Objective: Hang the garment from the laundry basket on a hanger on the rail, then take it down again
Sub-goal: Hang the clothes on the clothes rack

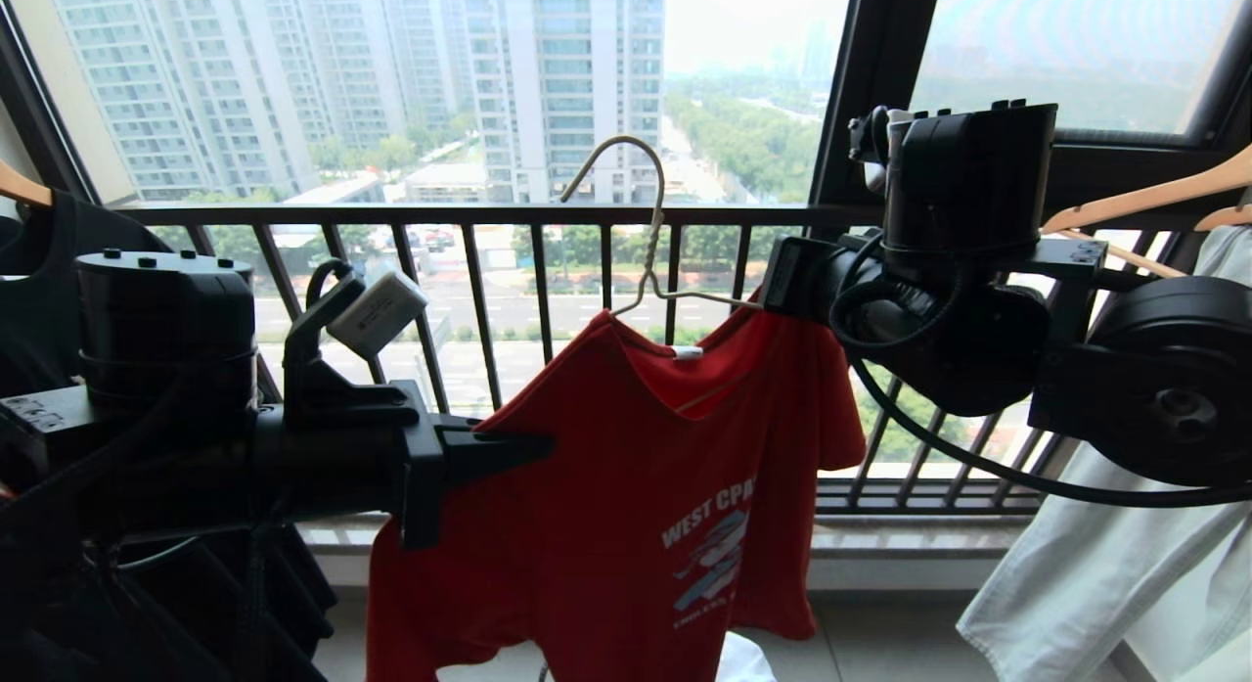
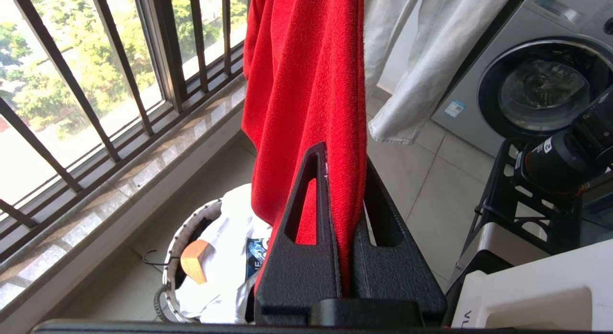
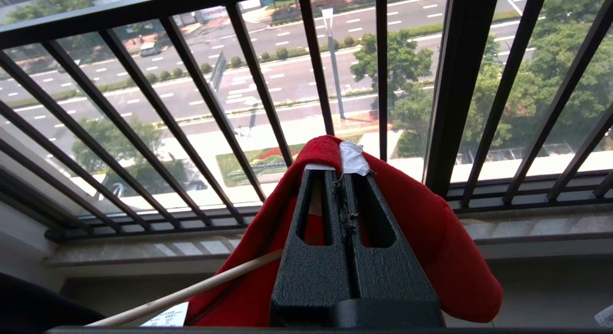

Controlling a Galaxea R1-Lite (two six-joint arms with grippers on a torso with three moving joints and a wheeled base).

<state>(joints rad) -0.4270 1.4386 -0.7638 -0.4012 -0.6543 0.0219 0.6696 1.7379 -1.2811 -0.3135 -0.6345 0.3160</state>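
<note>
The garment (image 1: 606, 486), a red T-shirt with white "WEST COAST" lettering, hangs on the thin wire hanger (image 1: 650, 242) in front of the window. The hanger's hook stands free in the air, and the rail is out of view. My left gripper (image 1: 543, 447) is shut on a fold of red cloth (image 2: 306, 85) at the shirt's left shoulder; the left wrist view shows its jaws (image 2: 342, 154) pinching it. My right gripper (image 1: 768, 291) is shut on the hanger's other end, where the red shoulder (image 3: 431, 228) drapes over a white-wrapped tip (image 3: 354, 159). The laundry basket (image 2: 168, 267) stands on the floor below, holding white clothes.
The black barred window railing (image 1: 489, 215) runs just behind the shirt. Wooden hangers (image 1: 1144, 198) and a pale cloth (image 1: 1105, 565) hang to the right, and a black T-shirt (image 1: 39, 300) to the left. A washing machine (image 2: 541, 85) stands behind the pale cloth.
</note>
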